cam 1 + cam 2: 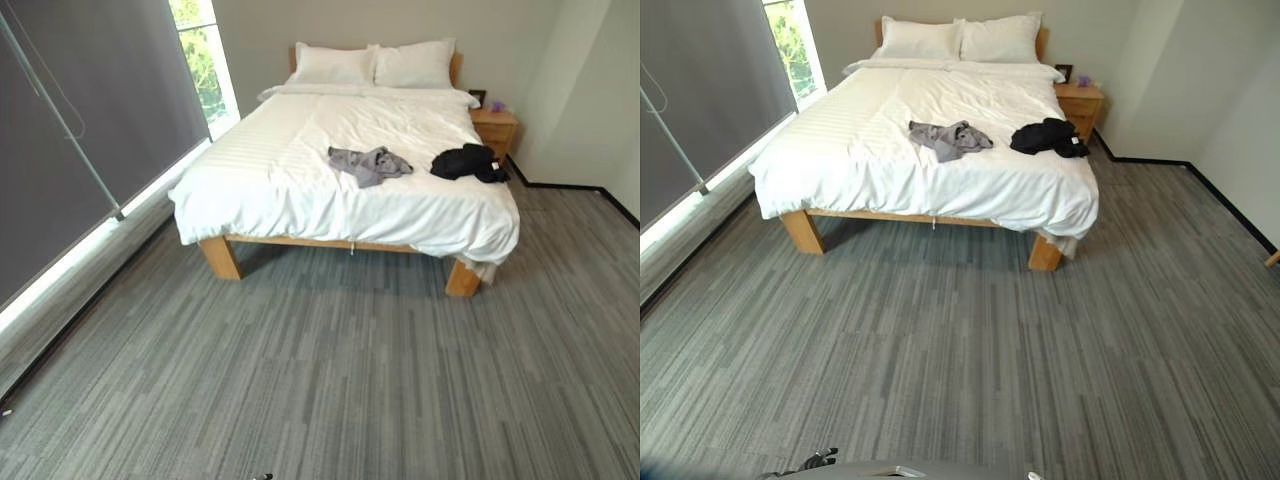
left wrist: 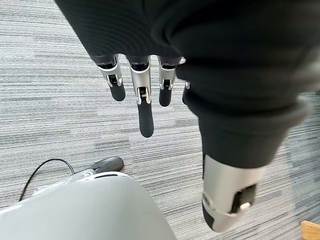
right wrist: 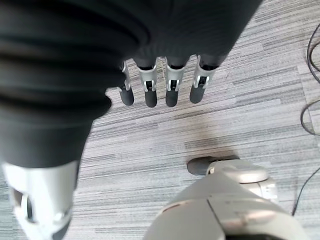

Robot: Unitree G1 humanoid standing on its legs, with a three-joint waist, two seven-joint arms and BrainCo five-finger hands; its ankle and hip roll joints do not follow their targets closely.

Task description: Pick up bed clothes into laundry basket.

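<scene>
A white bed fills the upper middle of the frame, well apart from the robot across grey carpet. Near its foot edge lie a crumpled grey garment and, to its right, a black garment. The left hand and right hand hang over the floor, fingers straight, holding nothing. Best walk close first, then reach for the nearer grey piece.
</scene>
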